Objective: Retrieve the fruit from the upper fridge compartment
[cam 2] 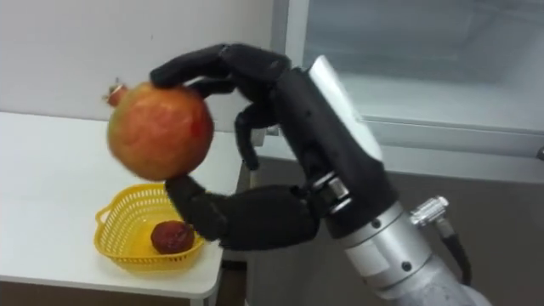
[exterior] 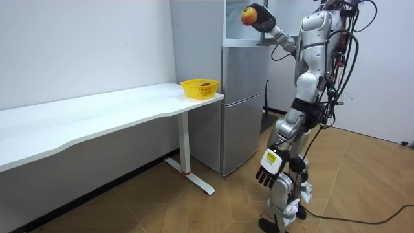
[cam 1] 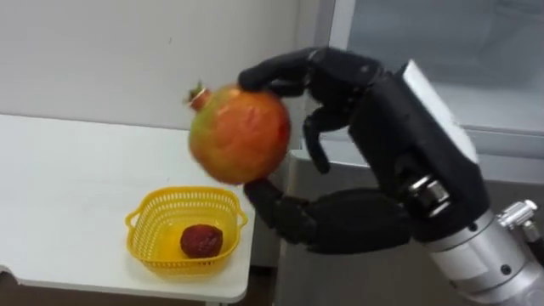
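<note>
right hand point(cam 1: 382, 127): fingers over, thumb under, clamped on pomegranate point(cam 1: 240, 133), held aloft beside the fridge point(exterior: 242, 110), above yellow basket point(cam 1: 140, 234). step: carry-out, judged. next: lower into basket beside dark red fruit point(cam 1: 201, 241) without crushing it. room view adds: left hand point(exterior: 268, 169), slack at thigh.

One pomegranate point(cam 1: 240, 134) pinched in the fingers point(cam 1: 280, 72) of one raised right hand point(cam 1: 399, 140), one yellow basket point(cam 1: 136, 223) below the fingers, one dark red fruit point(cam 1: 201, 240) inside it, one white worktop point(cam 1: 68, 187), one fridge point(exterior: 242, 110) behind the fingers, one left hand point(exterior: 267, 173) hanging well below them
</note>
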Motion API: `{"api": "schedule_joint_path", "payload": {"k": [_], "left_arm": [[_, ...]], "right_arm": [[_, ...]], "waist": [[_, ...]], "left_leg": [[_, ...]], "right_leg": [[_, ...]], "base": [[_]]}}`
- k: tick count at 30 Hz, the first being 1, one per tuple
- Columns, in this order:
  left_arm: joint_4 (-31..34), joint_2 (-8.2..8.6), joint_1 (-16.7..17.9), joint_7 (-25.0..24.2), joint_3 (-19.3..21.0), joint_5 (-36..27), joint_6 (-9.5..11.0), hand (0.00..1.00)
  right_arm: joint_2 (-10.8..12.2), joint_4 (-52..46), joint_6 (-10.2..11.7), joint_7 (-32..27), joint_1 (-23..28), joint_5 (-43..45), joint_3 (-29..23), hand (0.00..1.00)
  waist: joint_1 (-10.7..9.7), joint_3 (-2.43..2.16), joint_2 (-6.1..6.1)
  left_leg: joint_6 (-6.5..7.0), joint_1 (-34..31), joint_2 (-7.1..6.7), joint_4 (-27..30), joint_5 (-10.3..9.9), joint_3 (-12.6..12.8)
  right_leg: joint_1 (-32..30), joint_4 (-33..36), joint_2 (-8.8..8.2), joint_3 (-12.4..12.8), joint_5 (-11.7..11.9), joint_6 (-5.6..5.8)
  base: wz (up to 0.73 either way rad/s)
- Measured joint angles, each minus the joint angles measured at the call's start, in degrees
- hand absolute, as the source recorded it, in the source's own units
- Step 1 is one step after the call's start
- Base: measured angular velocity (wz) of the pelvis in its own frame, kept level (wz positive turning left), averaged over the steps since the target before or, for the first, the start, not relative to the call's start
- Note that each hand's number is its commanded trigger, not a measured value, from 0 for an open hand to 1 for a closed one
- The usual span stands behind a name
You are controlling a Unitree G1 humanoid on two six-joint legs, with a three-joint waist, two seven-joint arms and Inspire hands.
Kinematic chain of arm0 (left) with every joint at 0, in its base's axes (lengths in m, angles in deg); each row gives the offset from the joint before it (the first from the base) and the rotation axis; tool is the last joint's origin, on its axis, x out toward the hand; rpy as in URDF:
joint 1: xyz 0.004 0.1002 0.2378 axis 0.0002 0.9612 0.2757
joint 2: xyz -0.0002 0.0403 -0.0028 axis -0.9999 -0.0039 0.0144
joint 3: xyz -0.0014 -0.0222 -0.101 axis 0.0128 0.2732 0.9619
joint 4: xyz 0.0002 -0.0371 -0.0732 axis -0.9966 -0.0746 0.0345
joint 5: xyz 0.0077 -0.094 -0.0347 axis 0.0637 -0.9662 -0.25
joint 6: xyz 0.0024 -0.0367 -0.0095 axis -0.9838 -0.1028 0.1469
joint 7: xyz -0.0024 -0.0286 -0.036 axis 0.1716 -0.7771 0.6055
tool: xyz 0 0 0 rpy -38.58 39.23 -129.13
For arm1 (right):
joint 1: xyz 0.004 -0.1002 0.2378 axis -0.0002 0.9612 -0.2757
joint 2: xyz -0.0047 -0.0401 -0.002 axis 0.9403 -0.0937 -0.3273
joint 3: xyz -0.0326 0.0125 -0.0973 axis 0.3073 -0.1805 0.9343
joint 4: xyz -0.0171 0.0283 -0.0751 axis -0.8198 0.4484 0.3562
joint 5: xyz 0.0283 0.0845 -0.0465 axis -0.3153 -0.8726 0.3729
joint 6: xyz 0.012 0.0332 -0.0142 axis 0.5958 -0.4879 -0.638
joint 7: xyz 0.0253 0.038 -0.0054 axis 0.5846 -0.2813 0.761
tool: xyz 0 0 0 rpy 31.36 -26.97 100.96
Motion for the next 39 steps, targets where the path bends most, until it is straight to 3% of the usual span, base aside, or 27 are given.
{"api": "schedule_joint_path", "payload": {"k": [6,9,14,16,17,20,22,26,31,35,39], "left_arm": [[0.10,-0.03,-1.04,-2.01,-1.52,0.06,-0.01,0.00],[-0.05,-0.13,-1.13,-2.24,-1.51,0.06,-0.10,0.00],[-0.02,-0.08,-1.77,-1.98,-1.53,0.09,-0.10,0.00],[-0.03,-0.07,-1.13,-2.08,-1.54,0.11,-0.15,0.00],[-0.04,-0.07,-1.16,-2.23,-1.53,0.14,-0.25,0.00],[-0.44,-0.06,-0.85,-2.70,-1.47,0.53,-0.40,0.00],[-0.40,-0.11,-0.99,-3.02,-1.29,0.75,-0.59,0.00],[0.11,-0.29,-1.19,-3.25,-1.30,0.86,-1.02,0.00],[0.84,-0.86,-1.00,-3.65,-0.94,1.09,-1.58,0.00],[1.76,-2.01,-1.03,-3.64,-0.64,1.16,-1.63,0.00],[1.90,-2.06,-1.02,-3.63,0.19,1.14,-2.00,0.00]], "right_arm": [[2.94,0.06,-0.31,5.66,-0.01,2.26,2.63,1.00],[3.12,1.34,-0.11,5.68,-0.08,4.12,2.84,1.00],[3.92,11.31,-0.24,5.64,-1.13,6.42,4.00,1.00],[4.44,14.78,-0.44,5.59,-1.72,8.18,3.99,1.00],[4.74,16.54,-0.82,5.58,-1.94,9.05,3.98,1.00],[4.75,19.52,-1.39,5.34,-2.27,11.83,3.68,1.00],[4.66,22.11,-1.36,4.70,-3.31,12.18,3.55,1.00],[4.13,31.44,-1.53,-0.52,-9.18,12.17,3.42,1.00],[3.19,34.13,-1.46,-4.48,-11.05,11.78,3.34,1.00],[2.16,42.35,-1.42,-6.44,-14.85,8.50,3.23,1.00],[2.03,44.59,-1.43,-7.26,-15.51,7.40,3.01,1.00]], "waist": [[2.43,0.06,-0.06],[3.36,0.14,0.02],[4.91,0.74,-0.42],[5.06,0.86,-0.79],[5.11,0.71,-1.22],[5.51,0.52,-1.69],[4.97,0.47,-1.78],[5.17,0.70,-2.46],[5.97,0.90,-3.88],[6.26,0.92,-5.39],[6.29,0.94,-5.82]], "left_leg": [[0.20,-0.79,-0.33,0.37,-0.14,-1.39],[0.21,-0.46,-0.48,0.31,-0.14,-2.11],[0.18,-0.72,-0.48,0.12,-0.12,-2.64],[0.18,-0.75,-0.58,0.11,-0.11,-2.89],[0.18,-0.83,-0.68,0.12,-0.12,-3.09],[0.21,-0.70,-0.91,0.21,-0.11,-3.30],[0.23,-1.23,-1.17,0.33,-0.09,-4.78],[0.26,-1.42,-1.23,0.29,-0.08,-5.50],[0.26,-1.75,-1.24,0.32,-0.08,-5.92],[0.26,-2.59,-1.38,1.34,-0.11,-6.67],[0.30,-3.58,-1.44,2.36,-0.49,-7.44]], "right_leg": [[0.02,-0.08,-0.10,-1.78,-0.03,0.05],[0.51,-0.24,-0.26,-2.72,-0.09,0.10],[0.75,-0.22,-0.51,-3.06,-0.41,0.10],[0.71,-0.26,-0.51,-3.13,-0.48,0.11],[0.66,-0.26,-0.50,-3.26,-0.55,0.15],[0.70,-0.25,-0.55,-3.56,-0.56,0.19],[0.93,-0.18,-0.80,-4.66,-0.56,0.22],[0.86,-0.16,-1.01,-5.95,-0.57,0.25],[0.87,-0.19,-0.96,-6.64,-0.59,0.27],[0.88,-0.15,-1.03,-7.70,-0.59,0.28],[0.88,-0.15,-0.99,-8.67,-0.59,0.28]], "base": [[0.13],[0.14],[0.06],[0.05],[0.06],[0.05],[0.24],[0.14],[0.07],[0.11],[0.13]]}}
